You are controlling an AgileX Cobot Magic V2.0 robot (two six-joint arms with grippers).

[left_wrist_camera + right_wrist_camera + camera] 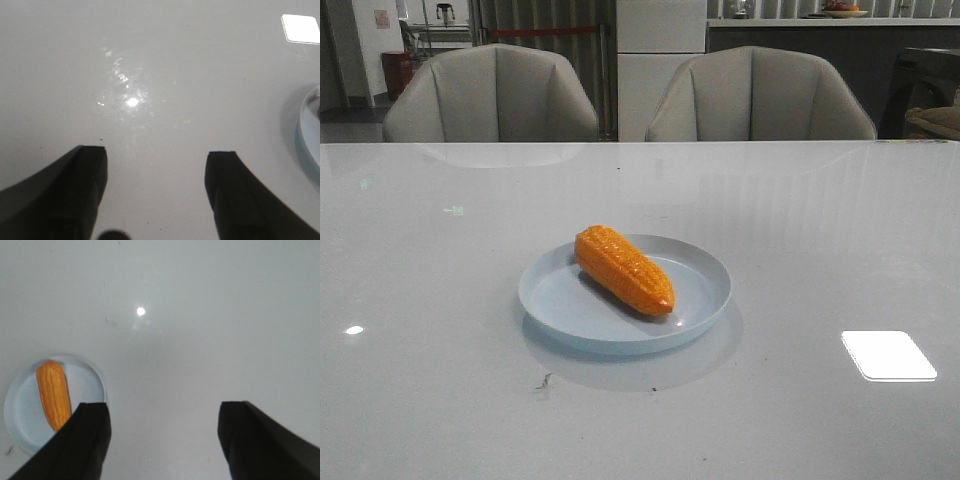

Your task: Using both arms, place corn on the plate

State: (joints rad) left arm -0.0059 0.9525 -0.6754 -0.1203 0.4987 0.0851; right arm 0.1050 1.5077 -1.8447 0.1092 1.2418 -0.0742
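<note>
The orange-yellow corn cob [624,270] lies diagonally inside the round pale-blue plate [705,300]. Both the left gripper [156,172] and the right gripper [164,427] are spread apart, empty, clear of the plate.

Left gripper [156,192] spread wide, right gripper [164,440] likewise (both apparently holding nothing), arms unseen

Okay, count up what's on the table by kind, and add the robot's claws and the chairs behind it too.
Corn cob: 1
Pale-blue plate: 1
Claws, both open and empty: 2, left claw and right claw
Chairs behind the table: 2, left chair and right chair
Total: 6
</note>
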